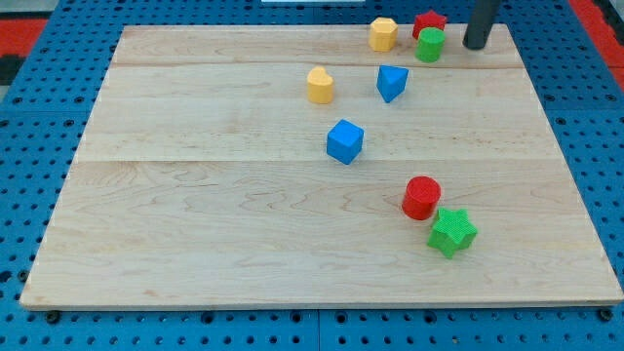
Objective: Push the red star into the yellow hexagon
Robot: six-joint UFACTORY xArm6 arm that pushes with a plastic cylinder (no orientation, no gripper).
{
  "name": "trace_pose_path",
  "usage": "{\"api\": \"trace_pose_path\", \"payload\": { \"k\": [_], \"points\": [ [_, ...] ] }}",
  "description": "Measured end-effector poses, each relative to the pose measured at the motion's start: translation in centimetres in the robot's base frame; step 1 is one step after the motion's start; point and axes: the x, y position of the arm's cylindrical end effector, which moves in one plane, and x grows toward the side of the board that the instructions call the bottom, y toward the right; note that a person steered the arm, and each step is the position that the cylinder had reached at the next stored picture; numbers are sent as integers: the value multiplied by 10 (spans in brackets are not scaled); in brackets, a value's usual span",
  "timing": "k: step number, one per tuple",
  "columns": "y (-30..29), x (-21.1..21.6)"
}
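The red star [429, 21] lies at the top edge of the wooden board [195, 214], toward the view's right. Only its upper part shows, because a green cylinder [430, 45] stands directly in front of it and touches it or nearly so. Which way the star's points face cannot be made out, and it shows no clear long axis; it sits flat on the board. The yellow hexagon [383, 34] stands just to the view's left of the star, with a narrow gap between them.

The rod comes down from the top of the view, and the tip [475, 45] rests at the board's top edge, just to the view's right of the star and the green cylinder, apart from both. The rod has no fingers and holds nothing.

Below this cluster, a yellow heart-like block [320, 85] and a blue block [392, 82] sit side by side, well apart from each other. A blue cube [344, 141] lies near the board's middle. Toward the lower right, a red cylinder [421, 197] and a green star [451, 232] sit touching or nearly touching.

The board is pale, planked wood with visible grain. It rests on a blue perforated surface [39, 117], and red shows at the upper corners of the view.
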Motion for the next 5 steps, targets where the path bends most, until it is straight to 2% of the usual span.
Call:
{"api": "trace_pose_path", "payload": {
  "k": [1,3,4,5],
  "points": [
    [-2,-16],
    [-100,-3],
    [-100,17],
    [-91,11]
  ]
}}
